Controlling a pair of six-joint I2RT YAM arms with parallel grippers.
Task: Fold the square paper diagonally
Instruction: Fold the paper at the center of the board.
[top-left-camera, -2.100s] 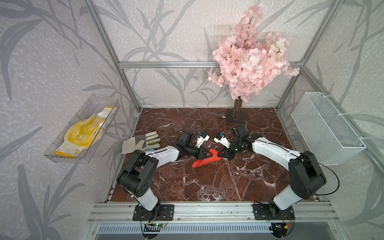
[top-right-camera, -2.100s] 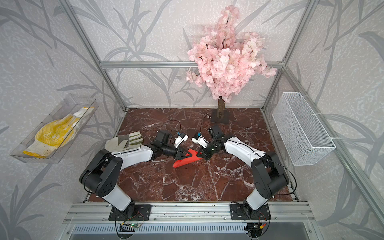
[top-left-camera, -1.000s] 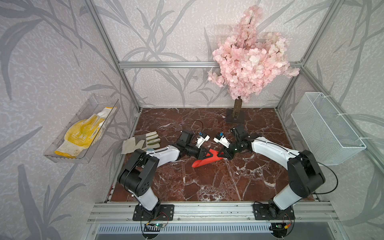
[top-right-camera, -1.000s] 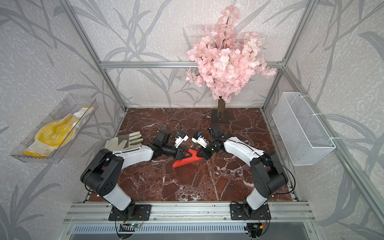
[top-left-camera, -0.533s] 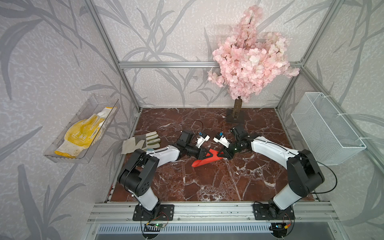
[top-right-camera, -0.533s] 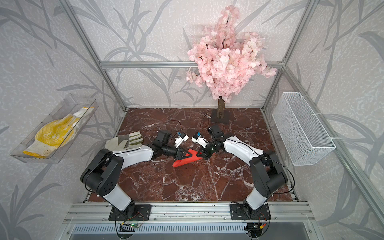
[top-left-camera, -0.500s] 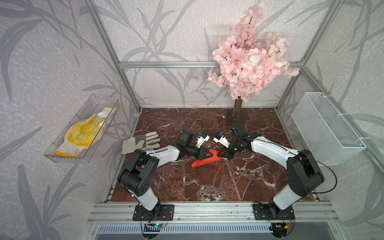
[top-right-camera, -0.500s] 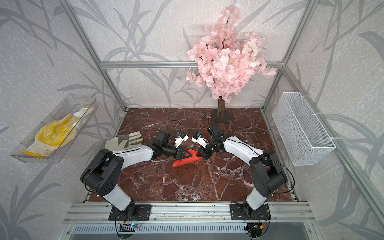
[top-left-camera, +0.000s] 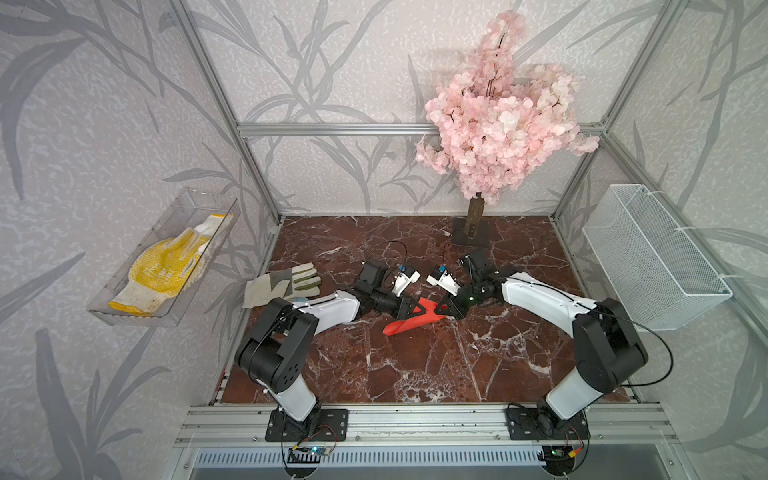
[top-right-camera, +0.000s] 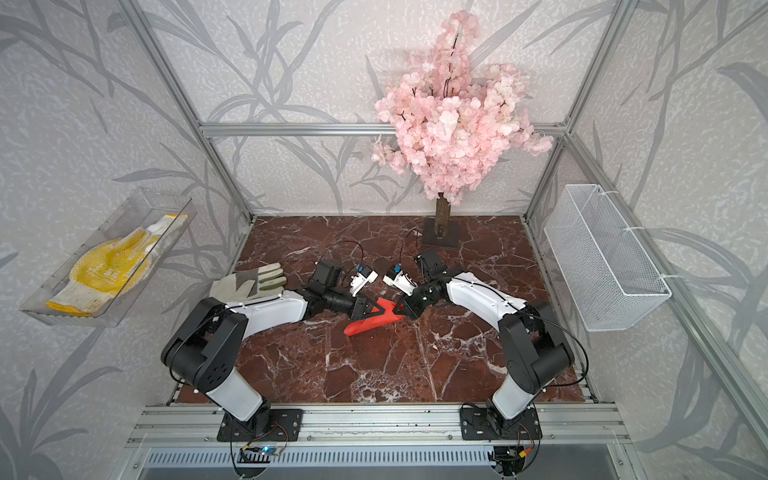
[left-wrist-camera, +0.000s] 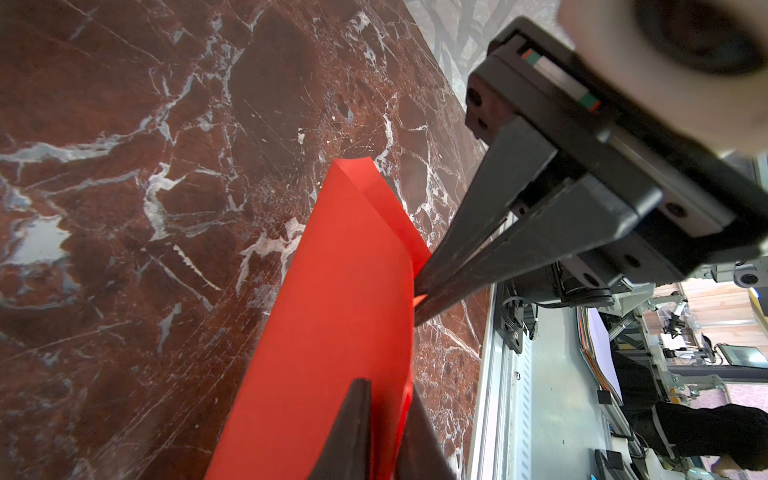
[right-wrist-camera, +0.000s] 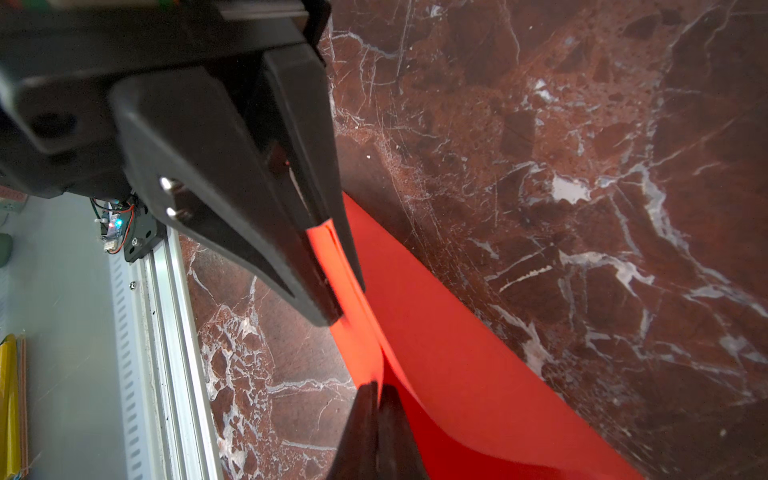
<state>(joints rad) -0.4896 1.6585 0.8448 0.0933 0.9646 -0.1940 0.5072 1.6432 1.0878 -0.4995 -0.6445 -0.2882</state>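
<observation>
The square paper is bright red-orange and lies mid-table, doubled over on itself with its raised end between both arms. My left gripper comes in from the left and is closing on the raised edges. In the left wrist view the paper runs between my left gripper's dark fingers. My right gripper comes in from the right, shut on the same edge of the paper, a short way from the left one. The far folded tip rests on the marble.
A pale grey-white work glove lies at the table's left edge. A pink blossom tree stands at the back. A white wire basket hangs on the right wall. A clear tray on the left wall holds a yellow glove.
</observation>
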